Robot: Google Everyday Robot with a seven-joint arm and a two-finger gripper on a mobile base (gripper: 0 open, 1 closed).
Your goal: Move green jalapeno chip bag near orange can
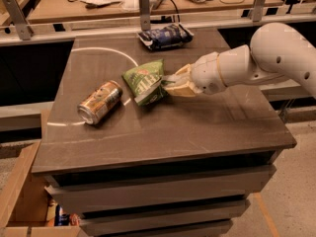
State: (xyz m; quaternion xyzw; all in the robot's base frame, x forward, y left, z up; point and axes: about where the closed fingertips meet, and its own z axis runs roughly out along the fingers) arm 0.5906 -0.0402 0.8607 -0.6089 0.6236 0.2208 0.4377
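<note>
Dark counter [197,127], cluttered workbench behind: the claw [168,84] is at mid-counter, closed on the right edge of the green jalapeno chip bag [143,80], which sits tilted with its lower corner at or just above the surface. Left of the bag lies the orange can [100,102], on its side, near but apart; a dark blue chip bag [164,36] rests at the far edge. Assessment: grasp made, bag close to the can — a short shift left and release appear outstanding.
</note>
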